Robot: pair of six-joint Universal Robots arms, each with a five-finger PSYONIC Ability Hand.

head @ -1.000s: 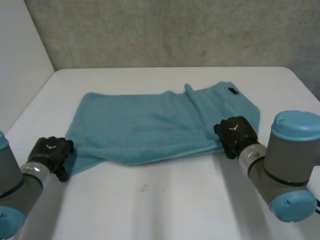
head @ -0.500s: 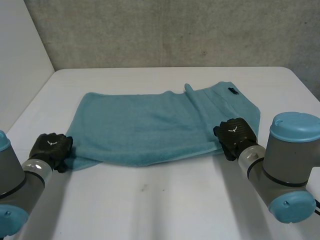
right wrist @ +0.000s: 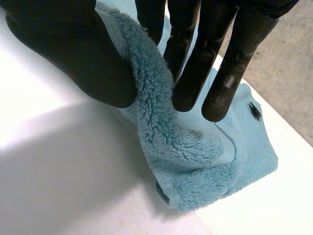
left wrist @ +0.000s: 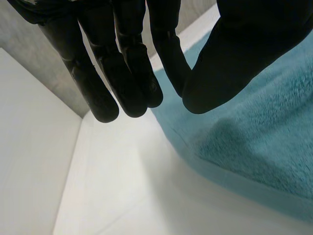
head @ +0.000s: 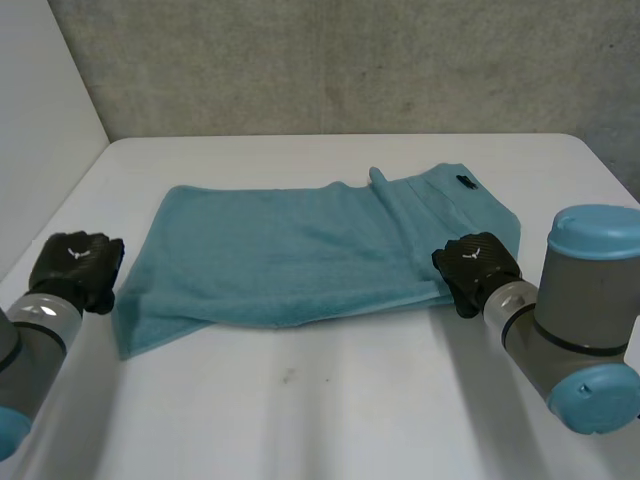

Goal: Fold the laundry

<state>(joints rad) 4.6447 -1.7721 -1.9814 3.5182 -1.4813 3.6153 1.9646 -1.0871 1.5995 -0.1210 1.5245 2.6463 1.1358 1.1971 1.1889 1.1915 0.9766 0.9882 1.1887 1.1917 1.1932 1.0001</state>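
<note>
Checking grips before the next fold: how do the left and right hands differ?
The right hand pinches the towel between thumb and fingers; the left hand is open, holding nothing. The right hand is at the towel's near right edge; the left hand hangs beside its left edge. Both are black.

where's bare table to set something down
Widest: the white table in front of the teal terry towel, between the left arm and right arm. Also a strip between the towel's far edge and the grey wall. Crowded: the towel's ends, at the left robot hand and right robot hand.
</note>
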